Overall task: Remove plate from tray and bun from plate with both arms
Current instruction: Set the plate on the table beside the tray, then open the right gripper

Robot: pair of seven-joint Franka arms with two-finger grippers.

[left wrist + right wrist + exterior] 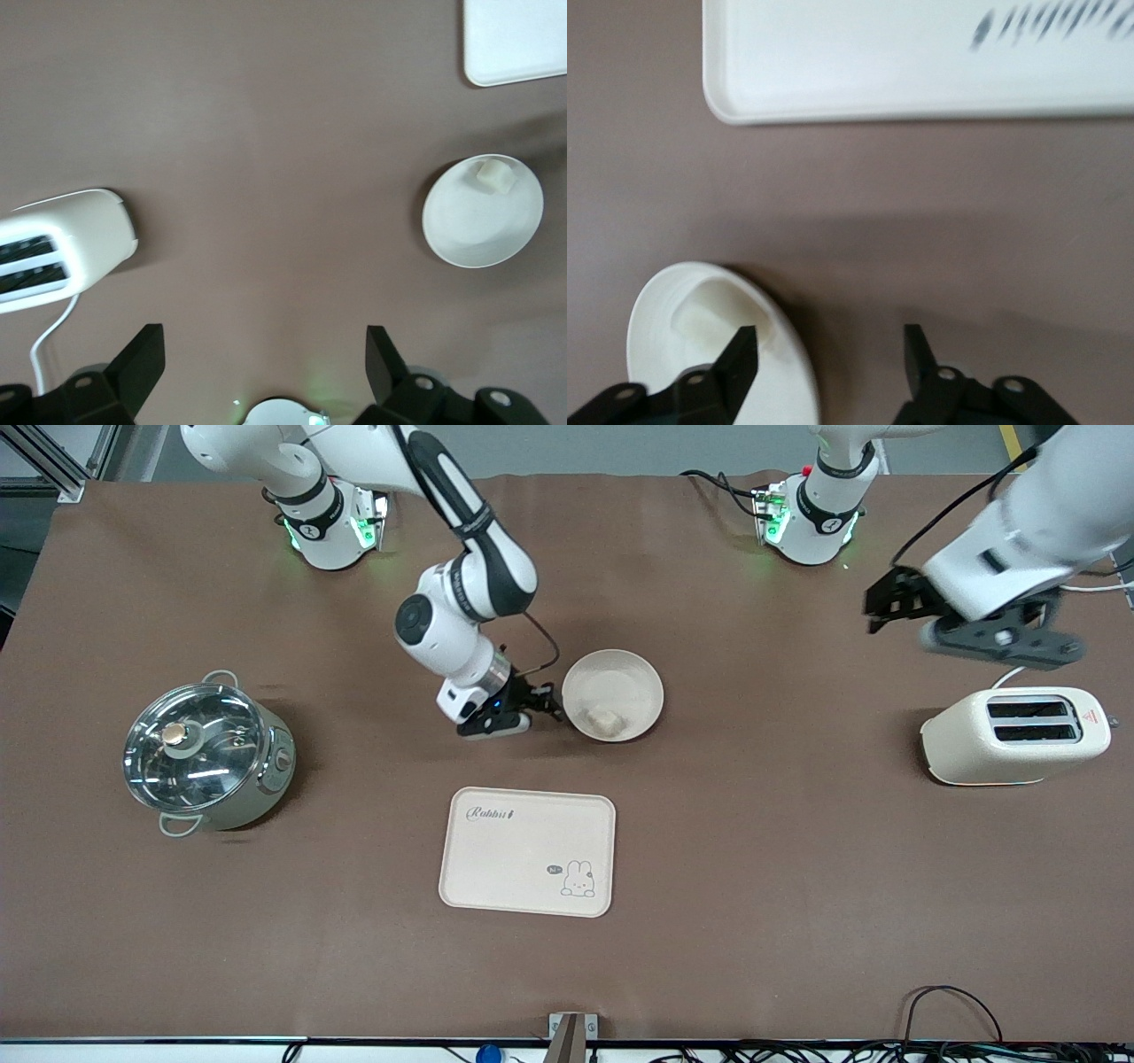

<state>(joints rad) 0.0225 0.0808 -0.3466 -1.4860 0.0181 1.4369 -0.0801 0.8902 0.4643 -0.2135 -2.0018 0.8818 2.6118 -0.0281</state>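
- Straddling the plate's point(613, 694) rim, my right gripper point(828, 350) is spread, one finger point(740, 354) over the plate and nothing pinched.
- The bun point(606, 720) lies in the plate, beside that finger.
- My left gripper point(264, 363) hangs spread and empty above the toaster point(1015, 735).

A brown table point(797, 886) fills the frame; a lidded steel pot point(205, 755) sits at middle left; a cream toaster point(1015, 735) at middle right; the round plate point(613, 694) just above centre, the bun point(607, 720) in it; a cream tray point(528, 850) with a rabbit drawing lies below centre.
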